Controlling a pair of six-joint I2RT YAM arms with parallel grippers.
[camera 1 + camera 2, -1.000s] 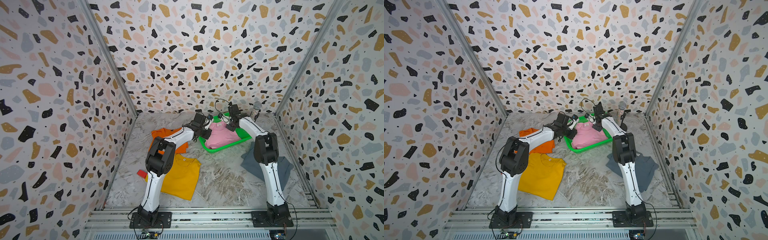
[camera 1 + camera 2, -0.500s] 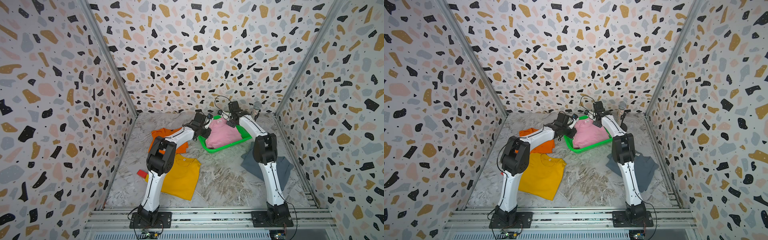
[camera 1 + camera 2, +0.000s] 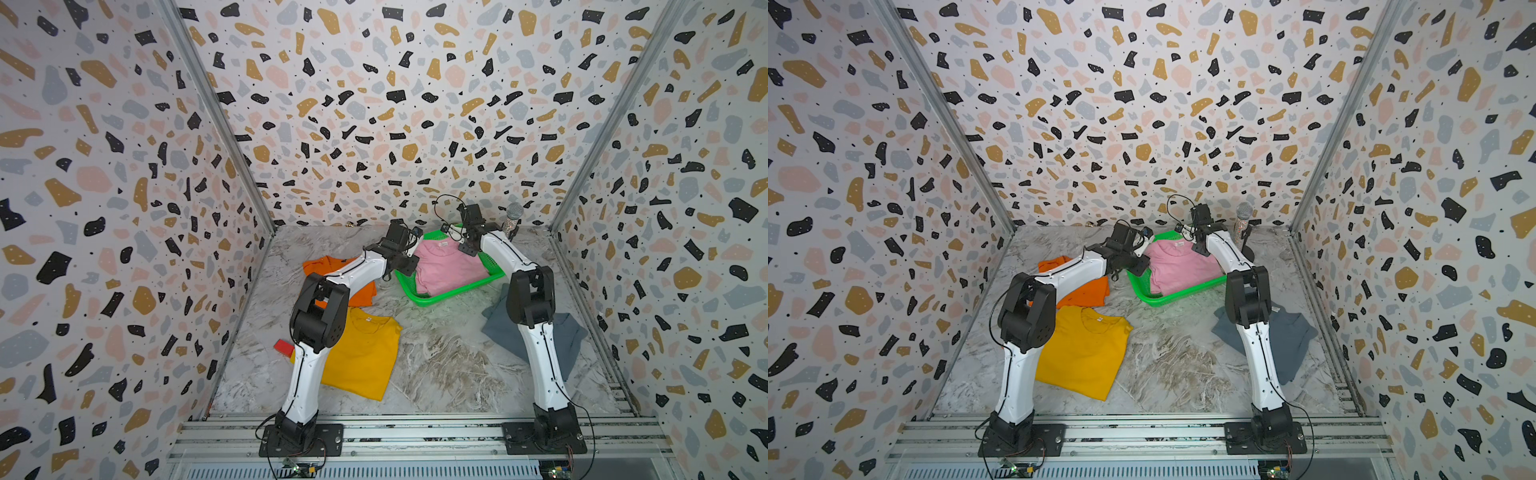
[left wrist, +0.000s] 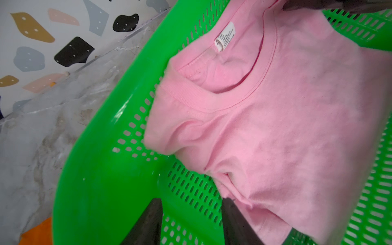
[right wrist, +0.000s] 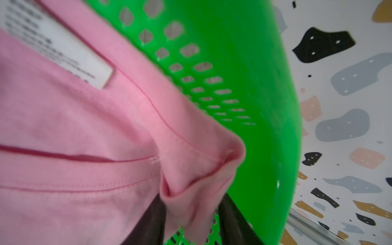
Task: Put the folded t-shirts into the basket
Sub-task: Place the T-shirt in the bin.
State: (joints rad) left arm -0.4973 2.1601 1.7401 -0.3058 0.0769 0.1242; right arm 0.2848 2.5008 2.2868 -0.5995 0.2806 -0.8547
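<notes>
Pink t-shirt (image 3: pixel 446 266) hides most of basket (image 4: pixel 95 180) — left gripper (image 4: pixel 193 199) parted; right gripper (image 5: pixel 191 199) parted (blurry fold between).

One pink t-shirt (image 3: pixel 449 266), one orange t-shirt (image 3: pixel 362 292), one mustard t-shirt (image 3: pixel 361 357), one grey-blue t-shirt (image 3: pixel 570 337), one green basket (image 3: pixel 454 293), one microphone (image 3: pixel 514 212), one red block (image 3: pixel 283 346) and two robot arms (image 3: pixel 307 374) (image 3: pixel 545 365) were counted.

Robot test cell, not a home: terrazzo-print walls (image 3: pixel 415 104) on three sides, aluminium corner posts (image 3: pixel 218 112), marble-print floor (image 3: pixel 436 365), arm bases (image 3: pixel 301 436) bolted to a rail (image 3: pixel 415 432).
</notes>
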